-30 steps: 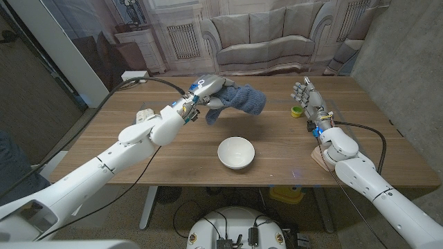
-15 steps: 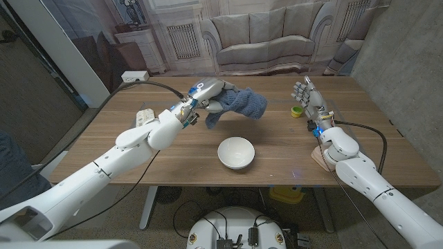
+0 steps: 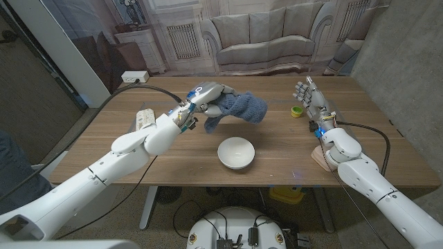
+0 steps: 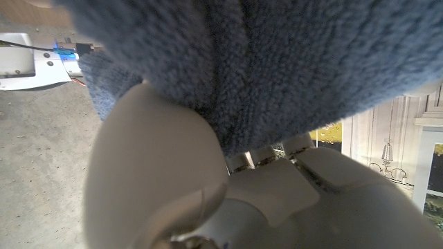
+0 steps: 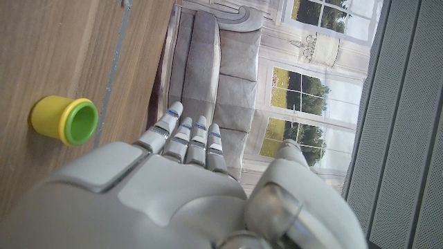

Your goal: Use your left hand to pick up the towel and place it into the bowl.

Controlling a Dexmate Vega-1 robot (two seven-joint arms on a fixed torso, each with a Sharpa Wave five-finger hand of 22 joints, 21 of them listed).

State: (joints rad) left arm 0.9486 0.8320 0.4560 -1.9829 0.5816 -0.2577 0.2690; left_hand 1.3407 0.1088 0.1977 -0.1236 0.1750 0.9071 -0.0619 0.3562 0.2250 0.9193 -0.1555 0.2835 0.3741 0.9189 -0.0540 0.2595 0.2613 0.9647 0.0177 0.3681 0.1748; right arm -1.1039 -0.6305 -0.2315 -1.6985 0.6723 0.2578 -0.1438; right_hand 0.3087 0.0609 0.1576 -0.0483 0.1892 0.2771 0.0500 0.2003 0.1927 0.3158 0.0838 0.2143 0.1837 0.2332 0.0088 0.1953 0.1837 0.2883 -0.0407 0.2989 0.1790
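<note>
My left hand (image 3: 209,97) grips a blue towel (image 3: 240,109) and holds it in the air above the table, behind the white bowl (image 3: 236,152). The towel hangs down from the hand toward the right. In the left wrist view the blue towel (image 4: 291,62) drapes over my left hand (image 4: 208,187) at close range. The bowl stands near the table's front edge and holds nothing. My right hand (image 3: 308,98) stands upright at the right side of the table, fingers apart and holding nothing; the right wrist view shows its palm side.
A small yellow-green cup (image 3: 297,111) sits just left of my right hand, also seen as the cup (image 5: 64,120) in the right wrist view. A pale power strip lies at the table's left side. A cable (image 3: 138,84) runs across the far left corner.
My left hand has carried the towel a little to the right and toward the front, closer to the bowl. The right hand has not moved.
</note>
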